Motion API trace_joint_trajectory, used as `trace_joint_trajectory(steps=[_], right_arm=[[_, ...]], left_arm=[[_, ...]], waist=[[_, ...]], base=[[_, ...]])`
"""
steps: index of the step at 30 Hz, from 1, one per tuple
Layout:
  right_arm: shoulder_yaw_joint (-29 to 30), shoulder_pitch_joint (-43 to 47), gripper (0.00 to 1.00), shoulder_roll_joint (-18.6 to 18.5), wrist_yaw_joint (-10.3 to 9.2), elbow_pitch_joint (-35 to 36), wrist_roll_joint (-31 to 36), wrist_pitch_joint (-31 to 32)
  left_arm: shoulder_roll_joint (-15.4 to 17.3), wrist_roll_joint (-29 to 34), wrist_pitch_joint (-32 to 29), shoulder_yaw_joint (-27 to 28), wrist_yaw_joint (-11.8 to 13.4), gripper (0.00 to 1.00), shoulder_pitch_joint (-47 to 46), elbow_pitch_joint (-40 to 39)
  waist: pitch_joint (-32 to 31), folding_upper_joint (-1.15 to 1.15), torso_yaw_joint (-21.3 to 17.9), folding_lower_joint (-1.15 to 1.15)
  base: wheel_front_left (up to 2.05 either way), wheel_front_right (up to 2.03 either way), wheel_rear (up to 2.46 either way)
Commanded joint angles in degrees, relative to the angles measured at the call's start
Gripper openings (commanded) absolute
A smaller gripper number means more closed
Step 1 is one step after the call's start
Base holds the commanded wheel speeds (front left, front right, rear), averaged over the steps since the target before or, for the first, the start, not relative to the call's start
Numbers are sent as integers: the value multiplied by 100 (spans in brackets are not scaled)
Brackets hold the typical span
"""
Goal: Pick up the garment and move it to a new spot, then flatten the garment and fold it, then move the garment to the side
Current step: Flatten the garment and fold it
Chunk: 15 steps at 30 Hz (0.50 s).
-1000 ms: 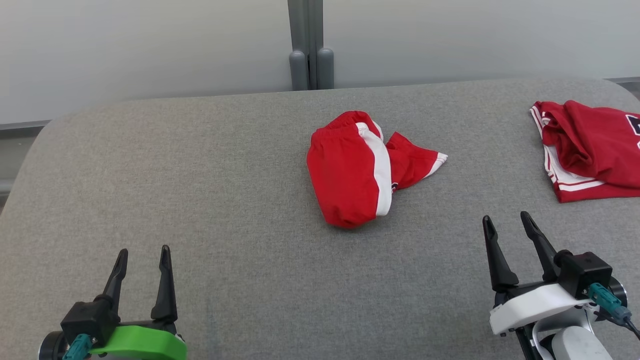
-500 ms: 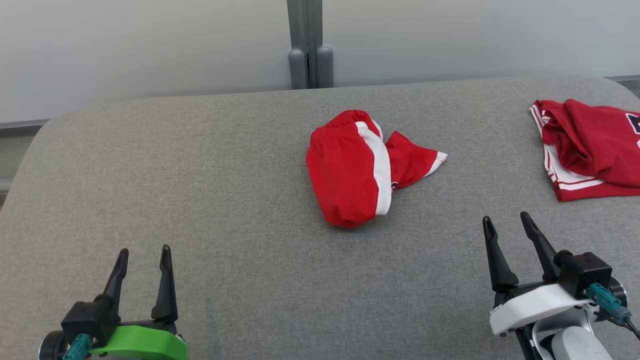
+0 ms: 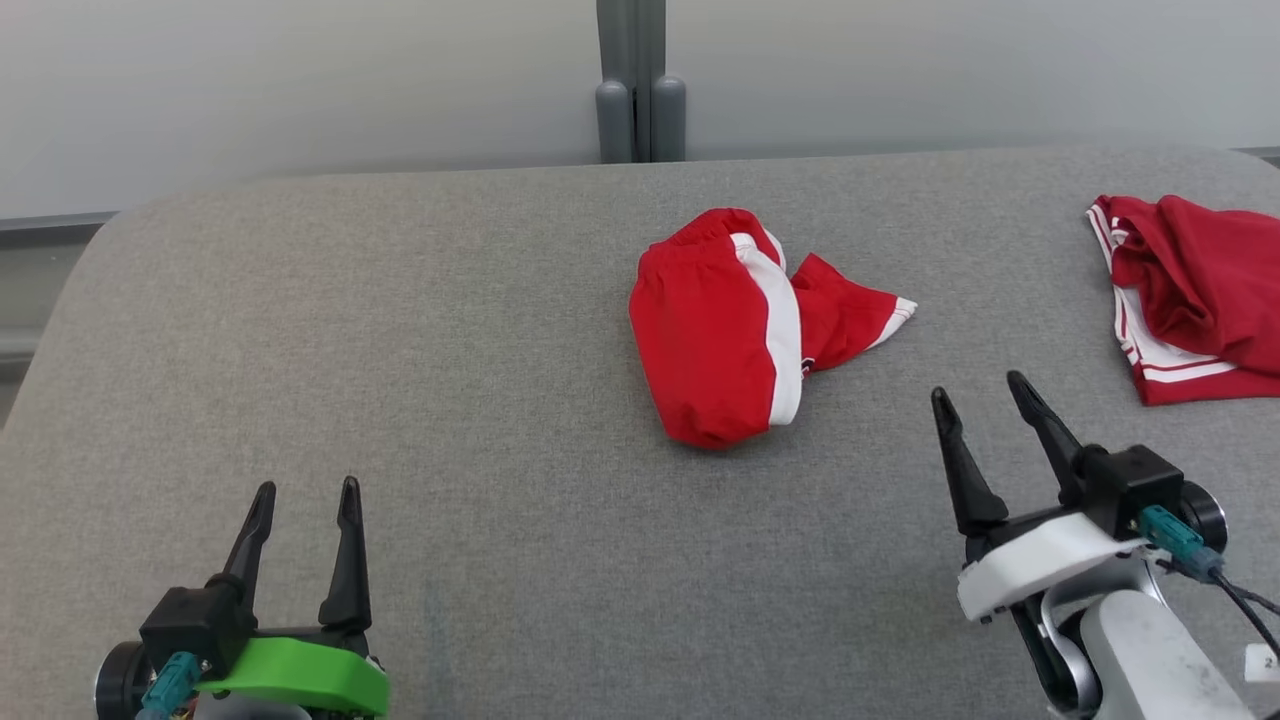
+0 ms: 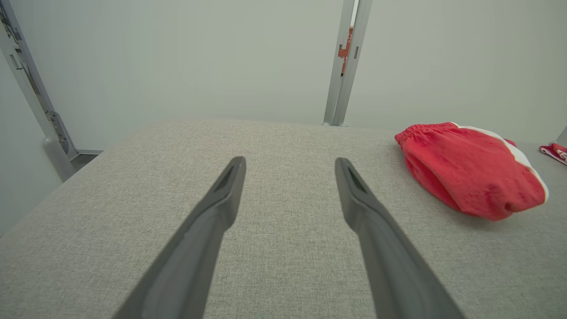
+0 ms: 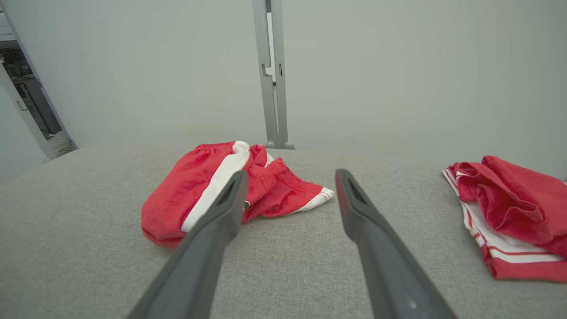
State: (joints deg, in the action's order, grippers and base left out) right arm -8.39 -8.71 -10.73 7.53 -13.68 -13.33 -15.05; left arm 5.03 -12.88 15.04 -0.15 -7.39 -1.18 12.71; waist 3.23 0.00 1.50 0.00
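Note:
The garment [image 3: 715, 340], crumpled red shorts with a white side stripe, lies bunched near the middle of the grey fabric table [image 3: 400, 350]. My right gripper [image 3: 977, 385] hovers open to its lower right, a short way off, with nothing between the fingers. In the right wrist view the garment [image 5: 190, 190] sits ahead and left of the open right gripper [image 5: 289, 175]. My left gripper [image 3: 306, 485] is open and empty near the front left. The left wrist view has the garment [image 4: 469, 168] far to the right of the left gripper [image 4: 289, 164].
A second red garment with white striped trim [image 3: 1200, 290] lies at the table's right edge, also seen in the right wrist view [image 5: 509, 208]. A grey post [image 3: 640, 90] stands behind the table against a pale wall. The table's corners are rounded.
The head camera has shifted, sliding the whole picture slightly right and up. My right gripper has moved forward and left toward the garment. The garment itself lies as before.

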Motion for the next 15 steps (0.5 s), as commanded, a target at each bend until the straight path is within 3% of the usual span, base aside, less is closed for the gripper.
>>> trace_joint_trajectory(steps=[1, 15], right_arm=[[-157, -239, 100, -85, -9, -106, 5, -17], [-1269, -2697, 100, -515, -9, -1766, -206, 436]], left_arm=[[12, 51, 16, -23, -14, 100, -110, 4], [-118, 65, 15, -272, -14, 100, -482, 61]], waist=[[102, 0, 105, 0], [699, 0, 832, 0]], base=[[0, 0, 0], [0, 0, 0]])
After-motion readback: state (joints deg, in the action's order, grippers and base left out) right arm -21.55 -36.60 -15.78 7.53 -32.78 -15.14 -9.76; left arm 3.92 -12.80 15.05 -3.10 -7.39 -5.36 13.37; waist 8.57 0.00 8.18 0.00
